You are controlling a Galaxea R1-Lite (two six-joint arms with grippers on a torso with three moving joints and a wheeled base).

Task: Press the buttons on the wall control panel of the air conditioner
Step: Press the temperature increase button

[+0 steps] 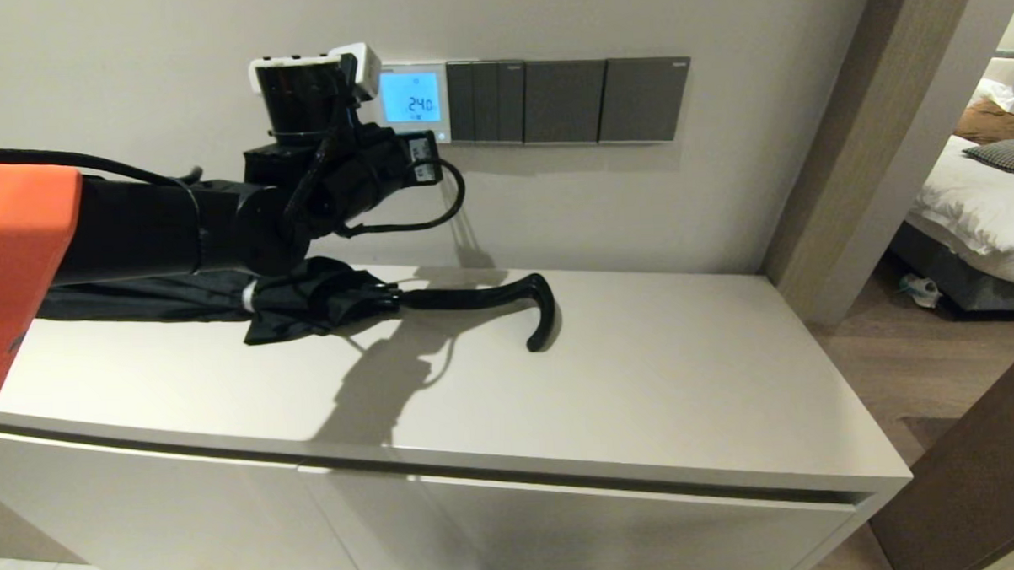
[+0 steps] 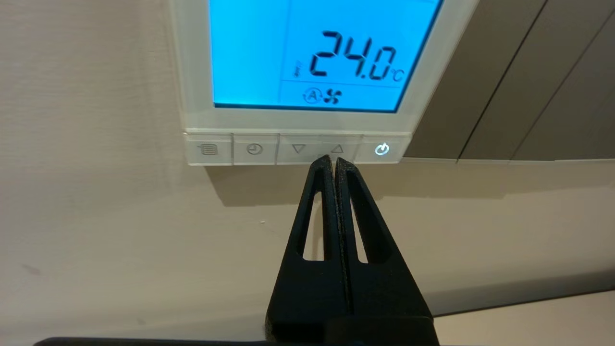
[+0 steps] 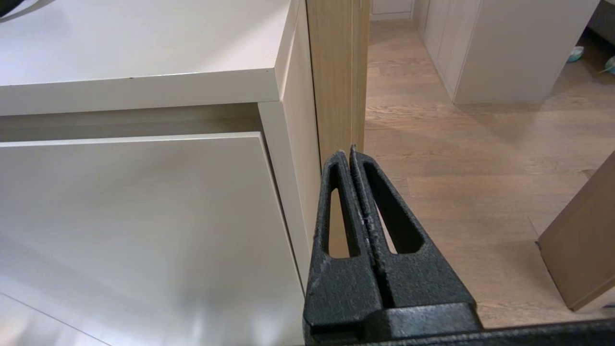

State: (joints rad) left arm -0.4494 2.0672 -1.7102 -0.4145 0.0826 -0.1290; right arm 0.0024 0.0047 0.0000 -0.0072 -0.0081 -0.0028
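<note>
the control panel (image 1: 415, 103) hangs on the wall above the desk (image 1: 645, 381), just left of the dark switch plates (image 1: 564, 102), its screen (image 2: 317, 53) glowing blue and reading 24.0. the buttons (image 2: 298, 149) run in a row along the white strip under that screen.

the left end effector (image 2: 333, 160) has its fingers pressed together into one narrow tip, sitting at the lower edge of the strip, just below the up arrow (image 2: 338, 148); contact cannot be confirmed. to press well, the tip likely needs to centre on one arrow, not the seam between them, then push straight toward the wall and release cleanly, clear of the power key (image 2: 382, 149).

the right end effector (image 3: 352, 153), fingers also together, is parked low beside the desk's front corner, far from the panel.
</note>
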